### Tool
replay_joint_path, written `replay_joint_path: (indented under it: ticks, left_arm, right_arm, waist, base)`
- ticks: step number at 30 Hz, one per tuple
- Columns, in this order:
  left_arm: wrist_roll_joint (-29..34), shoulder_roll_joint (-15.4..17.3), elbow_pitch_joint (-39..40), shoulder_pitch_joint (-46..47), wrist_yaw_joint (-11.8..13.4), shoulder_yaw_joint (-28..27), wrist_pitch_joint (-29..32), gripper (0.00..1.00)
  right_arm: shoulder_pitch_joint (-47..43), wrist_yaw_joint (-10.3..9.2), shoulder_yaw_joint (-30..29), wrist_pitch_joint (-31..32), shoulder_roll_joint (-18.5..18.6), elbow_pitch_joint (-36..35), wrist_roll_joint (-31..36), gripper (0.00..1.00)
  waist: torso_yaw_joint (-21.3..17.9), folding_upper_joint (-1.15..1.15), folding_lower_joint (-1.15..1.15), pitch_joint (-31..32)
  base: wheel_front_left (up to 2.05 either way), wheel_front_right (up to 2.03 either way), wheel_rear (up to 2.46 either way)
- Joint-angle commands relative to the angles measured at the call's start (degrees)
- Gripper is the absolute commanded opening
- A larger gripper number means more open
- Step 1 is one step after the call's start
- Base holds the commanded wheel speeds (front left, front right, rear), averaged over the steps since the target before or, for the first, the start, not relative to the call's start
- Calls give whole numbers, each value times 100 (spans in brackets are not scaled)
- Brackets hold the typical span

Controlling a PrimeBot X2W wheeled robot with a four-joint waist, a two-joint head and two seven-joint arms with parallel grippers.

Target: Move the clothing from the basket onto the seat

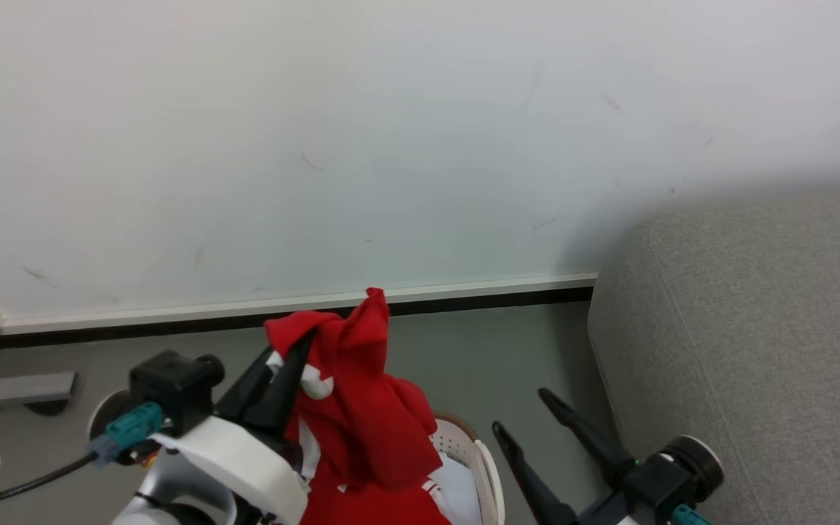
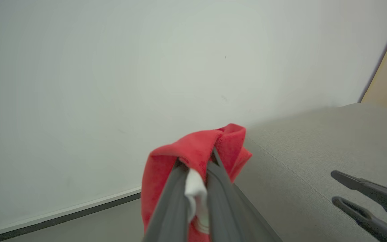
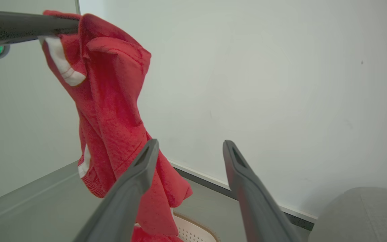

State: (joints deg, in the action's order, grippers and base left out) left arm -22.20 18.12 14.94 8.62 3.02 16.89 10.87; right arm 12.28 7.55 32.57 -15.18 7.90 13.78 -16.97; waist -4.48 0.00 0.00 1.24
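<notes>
My left gripper [image 1: 302,348] is shut on a piece of the clothing [image 1: 365,408], a red garment with white trim that hangs down from the fingers over the basket [image 1: 472,452]. The left wrist view has the red cloth [image 2: 197,154] bunched over the closed fingertips. More red and white fabric lies in the basket at the head view's bottom edge. My right gripper [image 1: 523,412] is open and holds nothing, between the basket and the grey seat [image 1: 748,343]. The right wrist view sees the hanging garment [image 3: 113,114], the basket rim [image 3: 193,228] and a corner of the seat [image 3: 364,215].
A white wall with a pale skirting board [image 1: 464,288] runs behind the grey floor [image 1: 478,357]. A small grey block [image 1: 22,389] lies on the floor at the far left. My left arm's white cuff and cable sit at the lower left.
</notes>
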Motion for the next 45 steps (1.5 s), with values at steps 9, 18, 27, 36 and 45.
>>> replay_joint_path:
  ticks: [9,18,27,36,45]
  left_arm:
    - [76,-318,28,423,-208,553,98,0]
    - [23,-598,118,551,-405,1127,246,0]
    - [66,-676,-5,503,-387,1308,233,0]
    - [291,-453,-337,327,-251,1262,93,100]
    - [575,-626,-1020,126,-339,1640,-734,100]
  right_arm:
    - [1043,-12,1428,7,168,470,-737,100]
    - [1608,-12,2163,6,43,914,-1308,100]
    - [1839,-12,2281,5,55,1078,-1750,0]
    - [1542,-12,1295,3,254,831,-1674,0]
    - [1261,-12,301,4,490,364,-1390,0]
  waist:
    - [4,0,0,37]
    - [45,0,0,61]
    - [-7,0,0,59]
    - [-307,0,0,-14]
    - [-1067,0,0,-201]
  base:
    - [0,0,0]
    - [0,0,0]
    - [0,0,0]
    - [0,0,0]
    - [0,0,0]
